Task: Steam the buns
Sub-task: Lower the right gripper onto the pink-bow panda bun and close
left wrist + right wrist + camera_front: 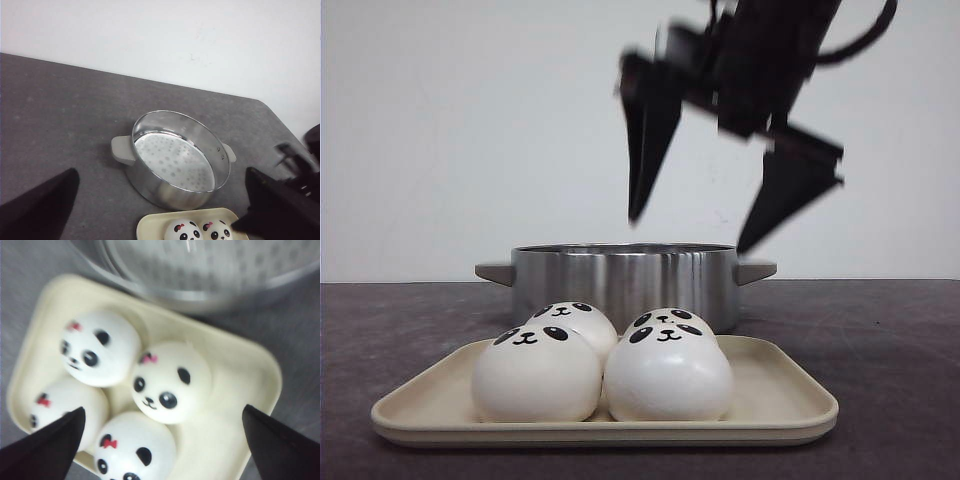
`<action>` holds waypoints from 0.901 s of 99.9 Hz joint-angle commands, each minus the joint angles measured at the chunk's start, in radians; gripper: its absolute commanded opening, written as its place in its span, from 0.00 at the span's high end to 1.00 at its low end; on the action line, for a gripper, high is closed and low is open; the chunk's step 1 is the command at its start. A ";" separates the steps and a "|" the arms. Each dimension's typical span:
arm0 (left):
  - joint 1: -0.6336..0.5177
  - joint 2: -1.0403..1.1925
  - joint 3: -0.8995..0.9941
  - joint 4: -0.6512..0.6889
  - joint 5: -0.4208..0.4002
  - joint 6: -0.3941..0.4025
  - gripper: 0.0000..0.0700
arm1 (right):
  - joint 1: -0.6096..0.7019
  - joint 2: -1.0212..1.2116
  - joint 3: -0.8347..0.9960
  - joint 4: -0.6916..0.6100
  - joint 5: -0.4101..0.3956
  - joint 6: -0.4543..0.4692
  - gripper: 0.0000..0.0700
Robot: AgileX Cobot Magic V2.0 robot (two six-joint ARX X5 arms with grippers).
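Several white panda-faced buns sit bunched on a cream tray [800, 400], two in front [535, 375] [668, 378] and two behind. In the right wrist view the buns [172, 382] fill the tray's [240, 370] left part, their faces with small red bows. My right gripper [687, 234] hangs open low above the tray near the steel steamer pot [620, 275], with nothing between its fingers [163, 410]. My left gripper [161, 171] is open and empty too, high up to the side of the pot [175, 192], whose perforated floor [172, 162] is bare.
The pot stands directly behind the tray on a dark grey table [890, 340], with grey handles on both sides [495, 272]. A white wall runs along the table's far edge. The right arm's dark body [300, 162] shows blurred at one side of the left wrist view.
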 commanded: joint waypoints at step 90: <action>-0.025 0.005 0.012 -0.008 -0.004 0.003 0.03 | 0.024 0.230 0.018 0.109 0.010 0.082 0.44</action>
